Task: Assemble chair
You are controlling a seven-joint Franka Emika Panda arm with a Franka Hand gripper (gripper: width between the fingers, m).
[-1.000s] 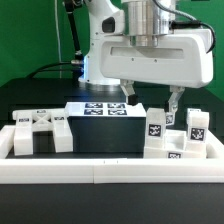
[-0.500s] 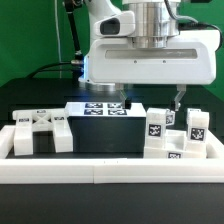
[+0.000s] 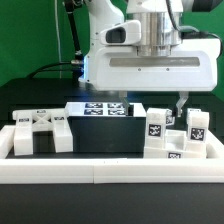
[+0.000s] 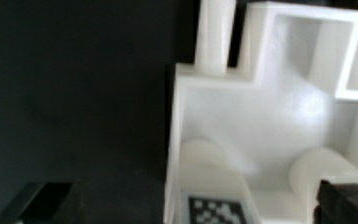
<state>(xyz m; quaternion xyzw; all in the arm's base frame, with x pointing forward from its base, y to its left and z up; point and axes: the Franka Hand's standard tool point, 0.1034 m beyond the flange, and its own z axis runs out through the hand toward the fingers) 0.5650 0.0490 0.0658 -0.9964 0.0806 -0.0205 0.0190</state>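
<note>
Loose white chair parts with black-and-white tags lie on the black table. One chunky group sits at the exterior view's left, and a cluster of tagged blocks stands at its right. My gripper hangs open just behind and above the right cluster, with one finger showing over it. In the wrist view a white part with a tag lies below, between the wide-apart fingers. My gripper holds nothing.
A long low white border rail runs along the front of the table. The marker board lies flat in the middle. A green backdrop closes the rear.
The gripper has turned and sits a little lower in the picture. Its jaws have stayed open, and the parts have not moved.
</note>
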